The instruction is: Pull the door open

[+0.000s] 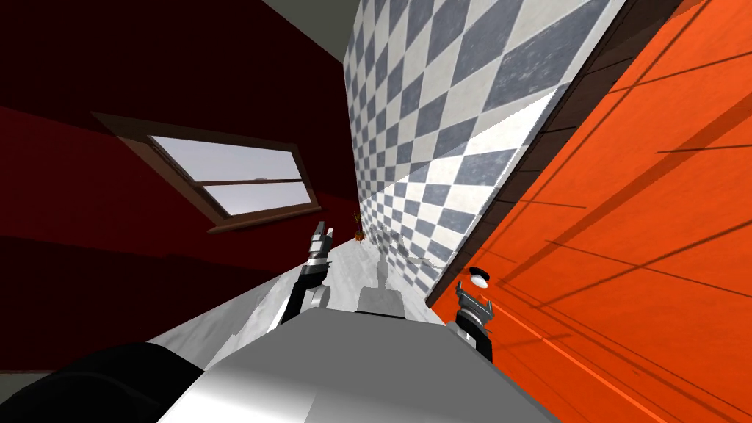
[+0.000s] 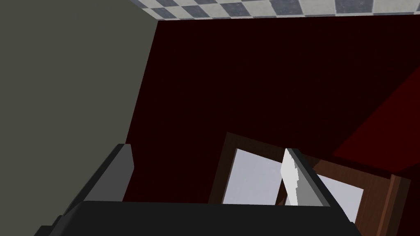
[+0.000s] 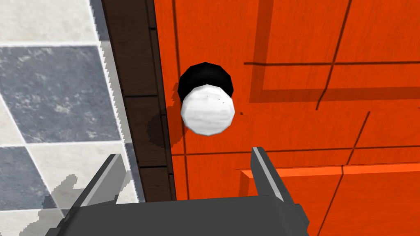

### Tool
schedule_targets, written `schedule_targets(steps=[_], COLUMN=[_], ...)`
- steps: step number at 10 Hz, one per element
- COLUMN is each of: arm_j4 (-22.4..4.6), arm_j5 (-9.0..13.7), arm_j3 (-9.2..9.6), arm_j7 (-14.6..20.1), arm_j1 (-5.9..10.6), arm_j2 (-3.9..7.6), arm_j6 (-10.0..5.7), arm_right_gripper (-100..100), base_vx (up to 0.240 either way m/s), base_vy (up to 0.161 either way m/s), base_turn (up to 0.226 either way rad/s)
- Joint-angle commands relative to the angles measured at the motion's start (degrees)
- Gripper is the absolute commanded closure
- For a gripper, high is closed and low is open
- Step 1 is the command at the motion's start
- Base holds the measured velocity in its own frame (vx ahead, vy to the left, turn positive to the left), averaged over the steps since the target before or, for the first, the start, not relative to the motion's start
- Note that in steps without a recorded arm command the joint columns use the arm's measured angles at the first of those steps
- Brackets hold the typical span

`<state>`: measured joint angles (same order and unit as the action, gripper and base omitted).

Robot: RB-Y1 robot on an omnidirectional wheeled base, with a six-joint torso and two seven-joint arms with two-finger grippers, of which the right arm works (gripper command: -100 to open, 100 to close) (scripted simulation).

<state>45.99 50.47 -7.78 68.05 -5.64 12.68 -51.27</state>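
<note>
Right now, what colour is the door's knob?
White knob, on an orange door; clearest in the right wrist view.

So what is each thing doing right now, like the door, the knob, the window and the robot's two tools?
orange door: shut, its edge against the dark brown frame.
white knob: free, nothing gripping it.
right tool: open, empty, just short of the knob.
left tool: open, empty, raised toward the dark red wall.
window: looks shut.

Orange panelled door (image 3: 295, 49) shut in dark frame, round white knob (image 3: 208, 110) on black base
</note>
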Motion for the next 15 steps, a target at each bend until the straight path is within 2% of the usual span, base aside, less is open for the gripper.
schedule_targets(steps=[1, 2, 3, 6, 8, 9, 10, 11, 15], arm_j4=[-0.4, -0.8, -1.6, -2.8, -4.0, -4.4, -4.2, -4.2, -4.2], arm_j5=[-0.2, -0.3, -0.6, -1.0, -1.4, -1.5, -1.4, -1.4, -1.4], arm_j3=[0.61, 0.94, 1.60, 2.53, 3.52, 3.85, 3.64, 3.64, 3.64], arm_j7=[1.9, 2.8, 4.6, 7.1, 9.8, 10.7, 10.0, 10.0, 10.0], arm_j1=[-0.56, -0.73, -1.08, -1.56, -2.08, -2.25, -2.14, -2.14, -2.14], arm_j2=[1.21, 1.78, 2.92, 4.54, 6.27, 6.84, 6.50, 6.50, 6.50], arm_j6=[0.02, -0.05, -0.19, -0.39, -0.59, -0.66, -0.63, -0.63, -0.63], arm_right_gripper=[-100, -100, -100, -100, -100, -100, -100, 100, 100], base_vx=[0.160, 0.124, 0.140, 0.107, 0.153, 0.147, 0.063, -0.008, -0.016], base_vy=[-0.017, -0.016, -0.049, -0.038, -0.057, -0.092, -0.036, -0.001, 0.007], base_turn=[-0.070, -0.045, -0.091, -0.052, -0.078, -0.043, 0.001, -0.016, 0.004])
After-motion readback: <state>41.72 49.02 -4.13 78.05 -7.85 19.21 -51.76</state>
